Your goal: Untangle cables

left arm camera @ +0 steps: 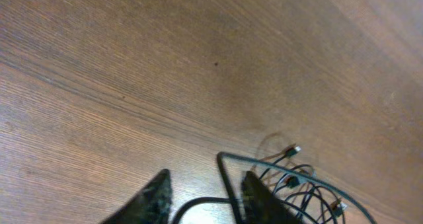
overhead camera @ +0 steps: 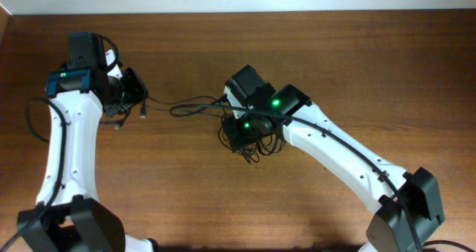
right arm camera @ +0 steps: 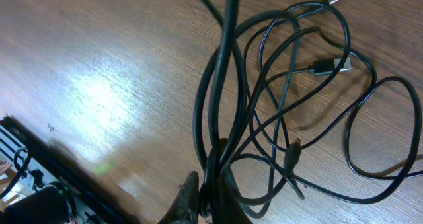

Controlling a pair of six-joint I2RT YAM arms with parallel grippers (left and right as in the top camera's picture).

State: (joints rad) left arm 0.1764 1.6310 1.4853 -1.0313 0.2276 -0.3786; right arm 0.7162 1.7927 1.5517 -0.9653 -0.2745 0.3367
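The cables are thin black cords in a tangled bunch at the table's middle, under my right gripper. One strand runs left from the bunch to my left gripper. In the right wrist view, my right gripper is shut on several strands, and loops with plug ends spread on the wood beyond. In the left wrist view, my left gripper has its fingers apart, and a cable bends between them beside the right finger. The tangle lies past it.
The table is brown wood with a white wall along its far edge. Two small plug ends lie just below my left gripper. The left arm's own thicker wire loops at the far left. The arm bases stand at the near edge.
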